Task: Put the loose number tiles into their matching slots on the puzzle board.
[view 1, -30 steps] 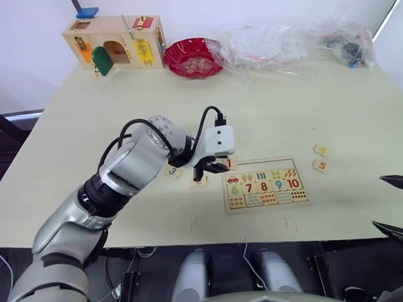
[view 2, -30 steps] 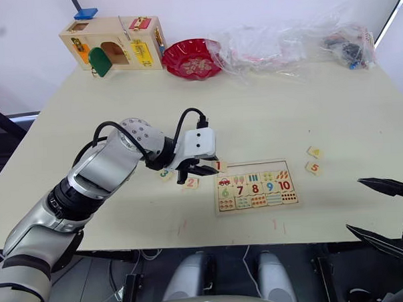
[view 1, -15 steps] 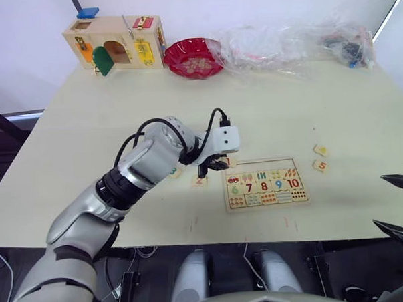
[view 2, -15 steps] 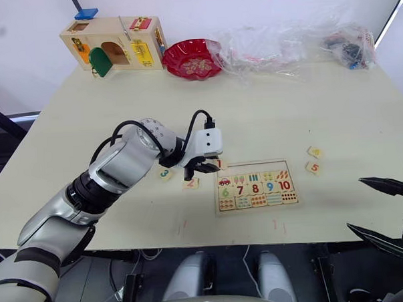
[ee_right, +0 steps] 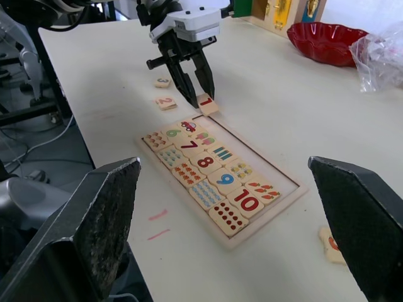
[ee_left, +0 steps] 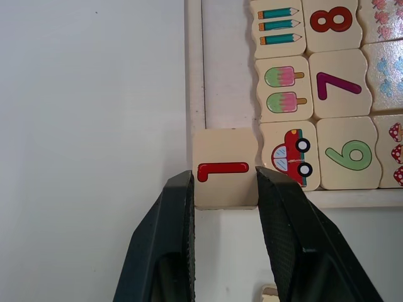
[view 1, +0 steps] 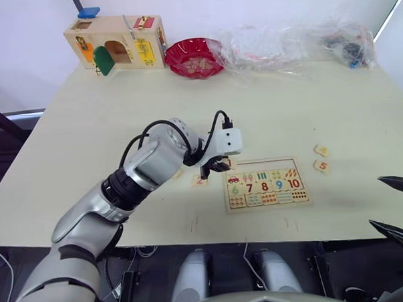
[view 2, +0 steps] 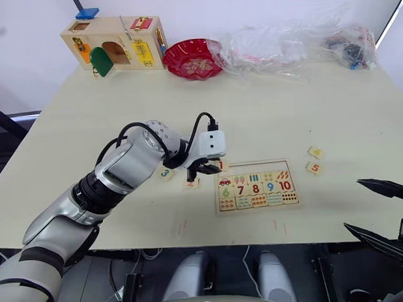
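Pale-wood "1" tile (ee_left: 225, 167) pinched between the left gripper's (ee_left: 225, 189) black fingers, overlapping the puzzle board's (ee_left: 194, 75) corner rim; right gripper (ee_right: 220, 207) spread wide.

The pale-wood puzzle board (view 1: 265, 183) carries a green 6, purple 7, red 8, blue 9 and red 10, with a red car, pink-and-green ice lollies and striped pencils above them. The black-fingered left tool (ee_left: 225, 189) clasps a pale tile 1 (ee_left: 225, 167) with a red digit, while tile 3 (view 2: 164, 173) is green and tile 5 (view 2: 314, 167) red. Far left, the latch box (view 1: 114, 42) shows green, orange, yellow and red doors beside a red bowl (view 1: 195, 57) on the cream table (view 1: 87, 129).
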Robot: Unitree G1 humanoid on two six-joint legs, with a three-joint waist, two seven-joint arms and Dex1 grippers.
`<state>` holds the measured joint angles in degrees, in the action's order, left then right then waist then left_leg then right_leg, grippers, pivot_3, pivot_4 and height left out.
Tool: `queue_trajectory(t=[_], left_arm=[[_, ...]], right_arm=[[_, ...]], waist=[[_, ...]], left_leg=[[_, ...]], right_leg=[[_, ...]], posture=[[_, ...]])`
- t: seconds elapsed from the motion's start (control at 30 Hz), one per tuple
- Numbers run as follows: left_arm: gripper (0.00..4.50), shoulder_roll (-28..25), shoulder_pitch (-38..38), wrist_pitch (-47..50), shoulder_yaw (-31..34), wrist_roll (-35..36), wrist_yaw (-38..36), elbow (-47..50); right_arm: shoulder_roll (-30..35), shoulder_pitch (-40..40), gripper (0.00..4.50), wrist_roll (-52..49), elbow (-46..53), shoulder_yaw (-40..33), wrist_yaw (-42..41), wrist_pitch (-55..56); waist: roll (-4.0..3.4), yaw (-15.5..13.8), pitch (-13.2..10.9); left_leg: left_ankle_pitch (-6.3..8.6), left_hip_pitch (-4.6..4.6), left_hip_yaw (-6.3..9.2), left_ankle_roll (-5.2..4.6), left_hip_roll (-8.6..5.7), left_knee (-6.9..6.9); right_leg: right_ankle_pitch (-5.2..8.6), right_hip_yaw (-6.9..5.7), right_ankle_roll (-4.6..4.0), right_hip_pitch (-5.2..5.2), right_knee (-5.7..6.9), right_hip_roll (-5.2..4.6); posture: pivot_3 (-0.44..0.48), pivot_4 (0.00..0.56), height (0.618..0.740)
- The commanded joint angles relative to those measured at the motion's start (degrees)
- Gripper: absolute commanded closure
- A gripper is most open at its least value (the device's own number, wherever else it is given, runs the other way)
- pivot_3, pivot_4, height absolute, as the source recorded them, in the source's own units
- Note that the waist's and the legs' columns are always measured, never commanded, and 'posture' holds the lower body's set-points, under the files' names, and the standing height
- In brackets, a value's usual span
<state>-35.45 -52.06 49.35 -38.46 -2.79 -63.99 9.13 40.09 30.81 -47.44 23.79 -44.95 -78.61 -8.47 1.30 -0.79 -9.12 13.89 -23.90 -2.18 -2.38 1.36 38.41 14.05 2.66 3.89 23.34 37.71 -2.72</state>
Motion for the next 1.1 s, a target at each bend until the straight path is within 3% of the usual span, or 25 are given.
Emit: queue_trajectory(t=[0.03,1.1], left_arm=[[3.44,0.3,-0.8,-0.7,0.1,-1.0,0.0,0.3],[3.44,2.9,-0.5,-3.1,-2.3,-2.8,-0.2,-3.8]], right_arm=[[-0.3,0.6,0.00,-0.9,2.0,-1.3,0.5,0.7],[-2.0,3.3,0.00,-1.5,4.4,-1.9,1.9,0.7]], waist=[[0.00,0.0,0.0],[0.00,0.0,0.0]], left_leg=[[0.00,0.00,0.01,0.00,0.00,0.00],[0.00,0.00,0.01,0.00,0.00,0.00]], right_leg=[[0.00,-0.01,0.00,0.00,0.00,0.00],[0.00,0.00,-0.01,0.00,0.00,0.00]], posture=[[0.000,0.150,0.740],[0.000,0.150,0.740]])
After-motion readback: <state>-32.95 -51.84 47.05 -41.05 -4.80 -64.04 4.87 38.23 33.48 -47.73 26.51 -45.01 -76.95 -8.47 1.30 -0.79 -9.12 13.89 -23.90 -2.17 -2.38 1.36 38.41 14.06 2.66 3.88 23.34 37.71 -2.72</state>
